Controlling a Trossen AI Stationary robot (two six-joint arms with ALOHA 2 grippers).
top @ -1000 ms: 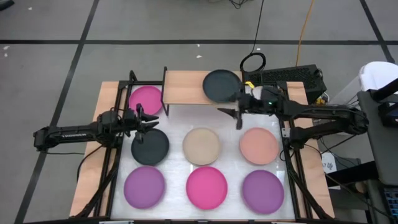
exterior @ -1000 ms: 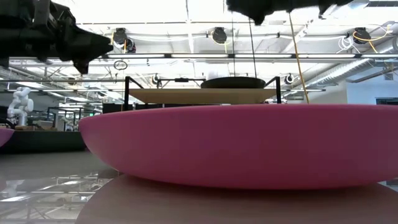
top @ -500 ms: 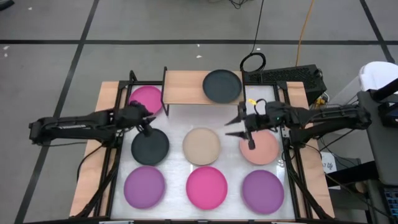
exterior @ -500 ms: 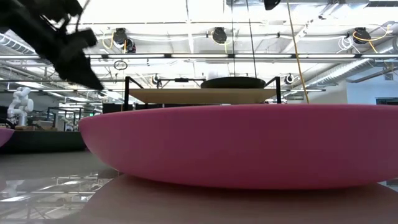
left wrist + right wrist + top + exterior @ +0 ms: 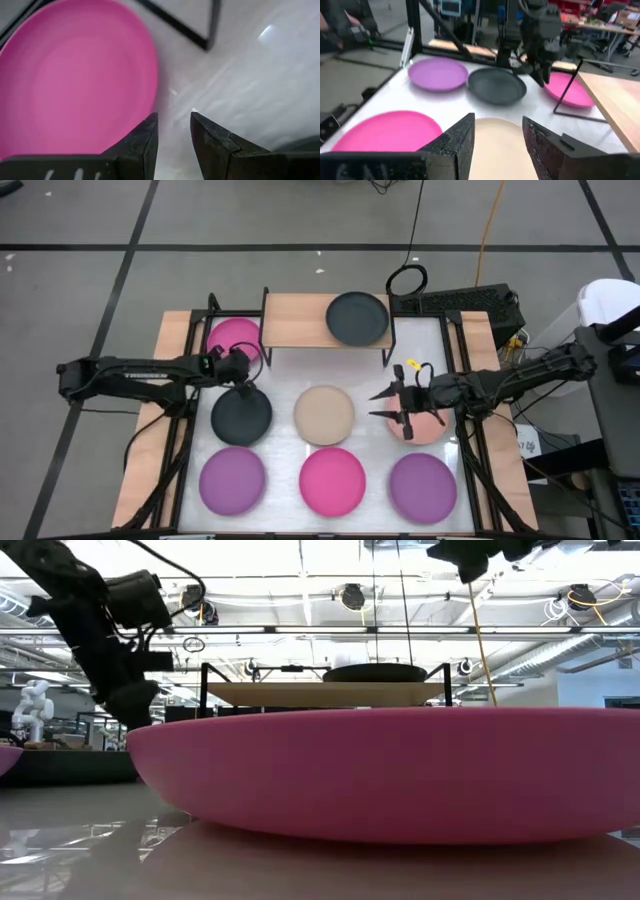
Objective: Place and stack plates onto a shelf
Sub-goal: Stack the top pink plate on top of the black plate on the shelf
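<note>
The shelf [image 5: 300,321] stands at the table's far side with one dark grey plate [image 5: 357,318] on its right half. A magenta plate [image 5: 233,338] lies on the table left of it. Two rows lie nearer: dark grey [image 5: 241,416], beige [image 5: 323,414] and salmon [image 5: 425,420]; then purple [image 5: 232,481], magenta [image 5: 332,480] and purple [image 5: 422,486]. My left gripper [image 5: 245,383] points down, narrowly open, over bare table between the far magenta plate [image 5: 75,75] and the near dark grey one. My right gripper [image 5: 378,404] is open, level, over the salmon plate's left edge, facing the beige plate [image 5: 495,150].
Black frame posts [image 5: 212,305] stand at the table's far corners, and the shelf's thin leg [image 5: 212,25] is close to my left gripper. A cable coil [image 5: 407,280] and a black box [image 5: 470,302] lie behind the shelf. The near magenta plate [image 5: 380,775] fills the low view.
My right gripper has drawn back from the dark grey plate on the shelf, moving toward the near edge and down until it hangs over the salmon plate's left edge, still open. My left gripper has tipped from level to pointing down and sunk toward the table beside the far magenta plate.
</note>
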